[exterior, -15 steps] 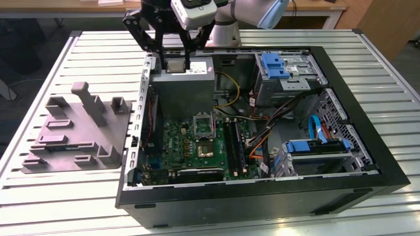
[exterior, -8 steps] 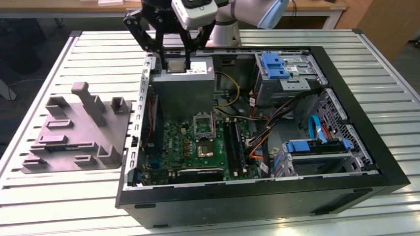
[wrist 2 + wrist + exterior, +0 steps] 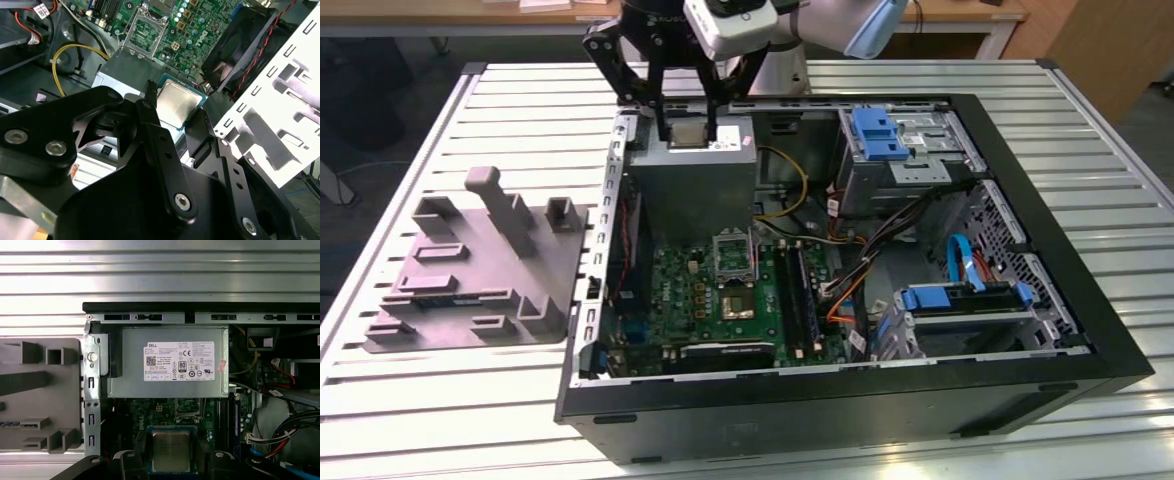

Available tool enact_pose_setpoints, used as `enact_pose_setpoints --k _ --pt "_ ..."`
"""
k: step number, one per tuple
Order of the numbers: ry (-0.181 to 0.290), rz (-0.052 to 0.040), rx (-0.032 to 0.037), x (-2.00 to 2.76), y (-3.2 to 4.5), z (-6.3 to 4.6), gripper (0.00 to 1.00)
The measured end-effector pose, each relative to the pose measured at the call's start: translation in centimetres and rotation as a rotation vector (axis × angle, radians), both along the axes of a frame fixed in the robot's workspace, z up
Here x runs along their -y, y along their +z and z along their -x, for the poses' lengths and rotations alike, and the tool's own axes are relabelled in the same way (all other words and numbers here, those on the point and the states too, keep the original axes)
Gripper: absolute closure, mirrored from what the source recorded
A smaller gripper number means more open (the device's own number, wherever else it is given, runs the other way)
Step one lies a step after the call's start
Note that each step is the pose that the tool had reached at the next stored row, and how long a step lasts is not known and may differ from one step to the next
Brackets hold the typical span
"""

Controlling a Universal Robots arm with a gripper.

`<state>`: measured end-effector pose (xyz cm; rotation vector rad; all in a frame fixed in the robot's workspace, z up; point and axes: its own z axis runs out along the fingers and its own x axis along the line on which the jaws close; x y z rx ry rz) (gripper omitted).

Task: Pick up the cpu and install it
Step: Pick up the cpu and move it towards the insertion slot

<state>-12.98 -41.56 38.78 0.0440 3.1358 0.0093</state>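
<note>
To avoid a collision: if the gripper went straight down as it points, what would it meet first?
Probably the grey metal power supply box, under the gripper and its small silver-topped square cpu; depth is unclear.

Top centre of the exterior view: the arm (image 3: 834, 22) has a rounded silver-grey casing with a light blue cap. Its gripper (image 3: 687, 128) is matt black, built of slim jointed bars. In the second wrist view, silver screw heads (image 3: 181, 201) dot those bars.
</note>
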Motion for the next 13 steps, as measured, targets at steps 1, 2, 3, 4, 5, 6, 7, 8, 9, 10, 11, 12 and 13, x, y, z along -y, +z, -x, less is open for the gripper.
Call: enact_pose_setpoints --k 1,2,3,4,5,6,7,8,9,10,11,12,13 --pt "0.000 0.0000 0.0000 0.00 0.00 0.0 0.53" --pt "0.000 0.0001 0.0000 0.00 0.00 0.0 0.53" --pt "0.000 0.0001 0.0000 0.00 0.00 0.0 0.53" --pt "0.000 0.0000 0.0000 0.00 0.00 0.0 0.53" --pt "0.000 0.0000 0.0000 0.00 0.00 0.0 0.53" --pt "0.000 0.0003 0.0000 0.04 0.00 0.0 0.53" --pt "0.000 0.0006 0.0000 0.11 -0.01 0.0 0.53" --pt "0.000 0.0012 0.0000 0.24 -0.02 0.0 0.53" --pt "0.000 0.0015 -0.0001 0.40 -0.02 0.0 0.53" --pt "0.000 0.0020 -0.0001 0.55 -0.03 0.0 0.53" --pt "0.000 0.0023 0.0000 0.74 -0.04 0.0 0.53" --pt "0.000 0.0027 0.0000 0.93 -0.05 0.0 0.53" --pt "0.000 0.0031 0.0001 1.07 -0.06 0.0 0.53"
